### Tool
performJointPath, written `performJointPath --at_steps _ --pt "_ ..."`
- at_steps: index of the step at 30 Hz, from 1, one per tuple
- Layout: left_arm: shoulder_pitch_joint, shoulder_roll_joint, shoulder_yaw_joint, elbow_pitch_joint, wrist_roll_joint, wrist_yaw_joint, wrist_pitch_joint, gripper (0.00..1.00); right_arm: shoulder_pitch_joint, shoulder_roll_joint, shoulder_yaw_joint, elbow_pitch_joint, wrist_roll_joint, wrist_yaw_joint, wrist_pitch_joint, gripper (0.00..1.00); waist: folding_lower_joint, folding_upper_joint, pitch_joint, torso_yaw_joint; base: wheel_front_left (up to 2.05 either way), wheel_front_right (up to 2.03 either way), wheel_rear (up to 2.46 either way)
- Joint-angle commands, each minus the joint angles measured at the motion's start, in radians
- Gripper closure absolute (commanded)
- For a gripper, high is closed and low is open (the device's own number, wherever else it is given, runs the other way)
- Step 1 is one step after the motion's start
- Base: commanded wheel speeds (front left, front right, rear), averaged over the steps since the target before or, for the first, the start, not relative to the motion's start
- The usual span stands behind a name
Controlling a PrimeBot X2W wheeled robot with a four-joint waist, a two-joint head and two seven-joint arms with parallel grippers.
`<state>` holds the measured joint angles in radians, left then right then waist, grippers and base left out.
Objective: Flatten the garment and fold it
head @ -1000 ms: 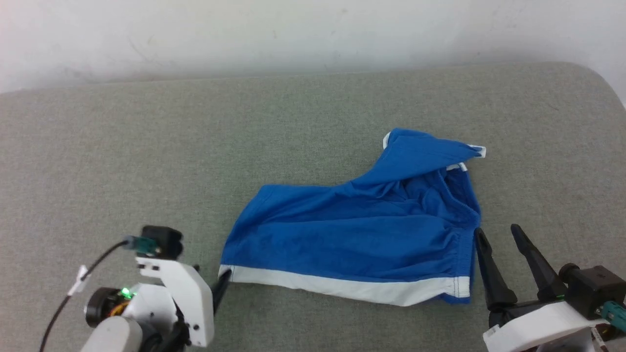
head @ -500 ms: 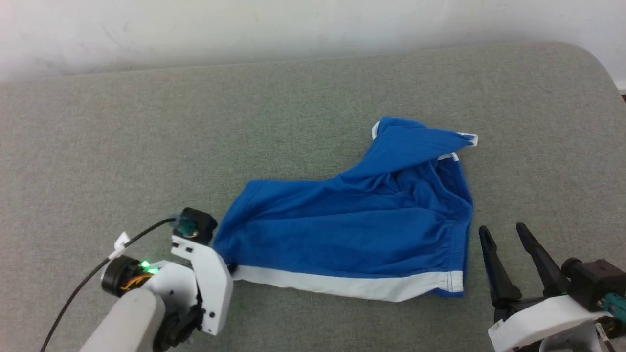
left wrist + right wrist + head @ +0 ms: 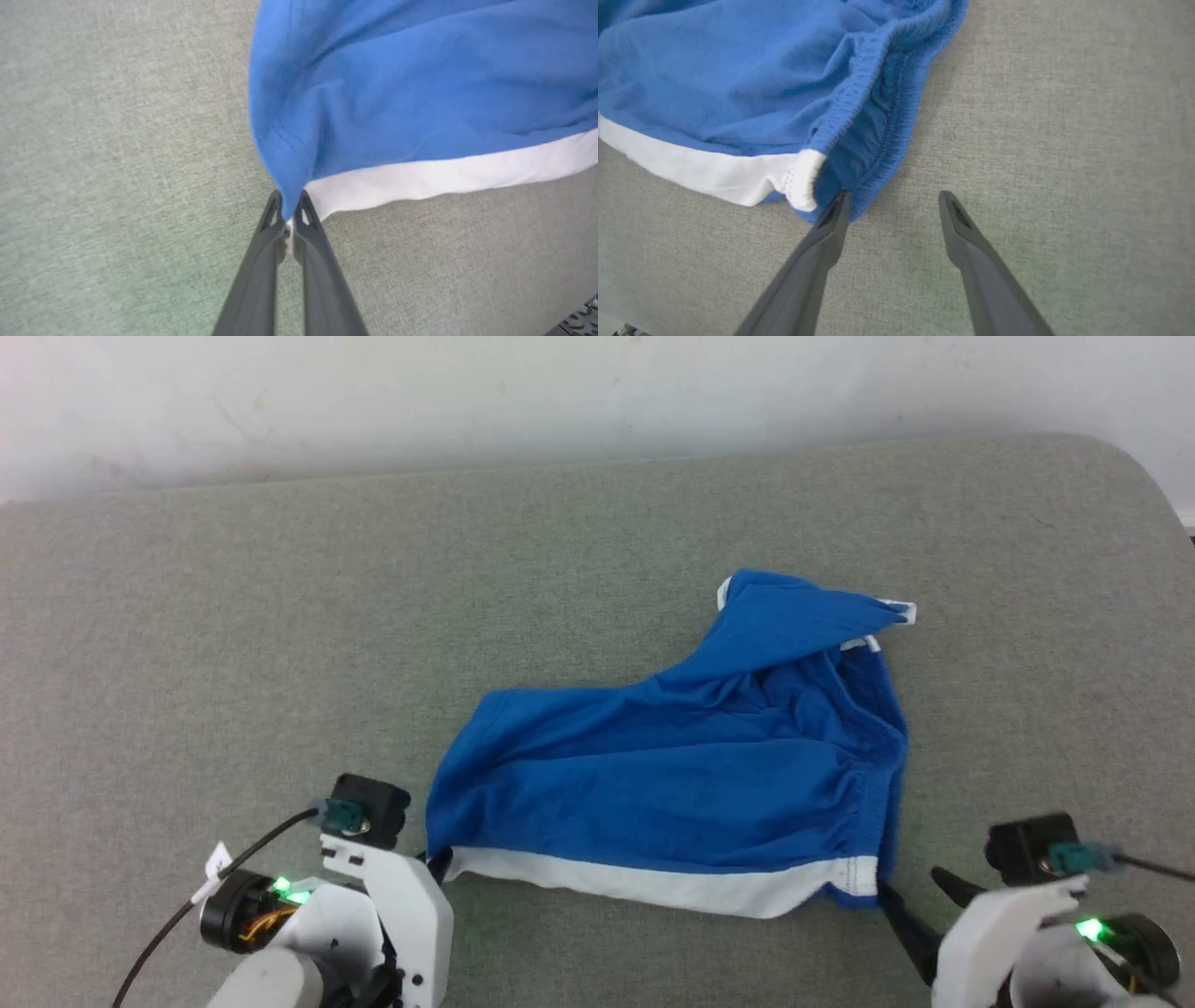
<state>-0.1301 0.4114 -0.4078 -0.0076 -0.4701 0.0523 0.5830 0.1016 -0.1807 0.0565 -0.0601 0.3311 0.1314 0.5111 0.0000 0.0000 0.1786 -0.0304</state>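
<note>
With the left gripper (image 3: 289, 206) pinched shut on the near left corner of the shorts (image 3: 672, 784), rumpled on the grey cushion (image 3: 280, 616), slide the wide-open, empty right gripper (image 3: 894, 195) over the waistband (image 3: 852, 102) corner, close firmly, then draw apart evenly.

A grey-green woven upholstered surface (image 3: 280, 616) spreads wide, its far right corner rounded. Directly behind its far edge rises a white wall (image 3: 467, 401), faintly scuffed, under soft, even light.
</note>
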Motion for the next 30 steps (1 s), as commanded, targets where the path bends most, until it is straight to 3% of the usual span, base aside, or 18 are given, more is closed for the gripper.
performJointPath --at_steps 1,9,10,11,12,13,14,20,30 --pt "0.015 -0.005 0.008 -0.02 0.014 0.012 -0.022 1.0 -0.039 -0.017 0.021 0.016 0.014 -0.001 0.016 0.0 0.0 0.0 0.005 0.006 0.0 0.0 0.0" --pt "0.028 -0.028 0.006 -0.073 0.019 0.03 -0.076 1.0 -0.127 -0.049 0.119 0.157 0.097 -0.001 0.122 0.0 0.0 0.0 0.028 0.036 0.0 0.0 0.0" --pt "0.029 -0.03 0.006 -0.074 0.017 0.03 -0.08 1.0 -0.129 -0.051 0.125 0.177 0.101 -0.001 0.144 0.16 0.0 0.0 0.03 0.038 0.0 0.0 0.0" --pt "0.031 -0.031 0.006 -0.073 0.016 0.032 -0.083 1.0 -0.13 -0.052 0.131 0.194 0.103 -0.001 0.166 0.5 0.0 0.0 0.031 0.039 0.0 0.0 0.0" --pt "0.033 -0.033 0.008 -0.071 0.014 0.033 -0.087 1.0 -0.129 -0.05 0.133 0.211 0.108 -0.001 0.189 0.58 0.0 0.0 0.031 0.04 0.0 0.0 0.0" --pt "0.035 -0.035 0.008 -0.069 0.011 0.034 -0.09 1.0 -0.127 -0.048 0.133 0.223 0.112 -0.001 0.211 0.72 0.0 0.0 0.031 0.04 0.0 0.0 0.0" --pt "0.037 -0.037 0.008 -0.067 0.008 0.034 -0.093 1.0 -0.126 -0.045 0.133 0.231 0.115 -0.001 0.229 1.0 0.0 0.0 0.03 0.041 0.0 0.0 0.0" --pt "0.053 -0.052 0.026 -0.065 -0.022 0.038 -0.124 1.0 -0.138 -0.052 0.117 0.184 0.136 -0.001 0.244 1.0 0.0 0.0 0.006 0.033 0.0 0.0 0.0" --pt "-0.028 -0.046 0.137 -0.234 -0.011 0.061 -0.285 1.0 -0.215 -0.121 0.058 -0.14 0.098 -0.001 0.117 1.0 0.0 0.0 -0.067 0.022 0.0 0.0 0.0"
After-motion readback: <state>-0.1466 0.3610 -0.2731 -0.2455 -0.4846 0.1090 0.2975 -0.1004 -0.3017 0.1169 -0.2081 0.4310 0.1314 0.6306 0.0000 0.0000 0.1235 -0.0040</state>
